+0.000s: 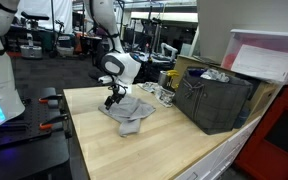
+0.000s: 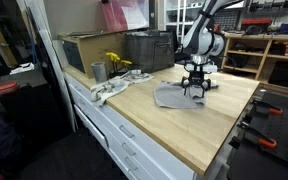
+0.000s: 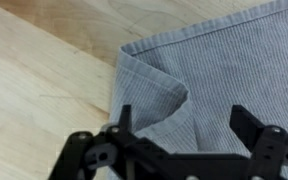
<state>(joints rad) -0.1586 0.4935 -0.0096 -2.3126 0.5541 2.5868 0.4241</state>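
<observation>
A grey cloth lies crumpled on the wooden tabletop, also seen flat in an exterior view as the grey cloth. My gripper hangs just above the cloth, jaws spread wide with nothing between them. In the wrist view the gripper hovers over the grey ribbed cloth, whose corner is folded over into a flap near the left finger. The black fingers stand apart on either side of the fold, and bare wood shows left of the cloth.
A dark crate stands at the table's back with a white box above it. In an exterior view a dark bin, a cardboard box, a metal cup, yellow flowers and a light rag sit along the counter.
</observation>
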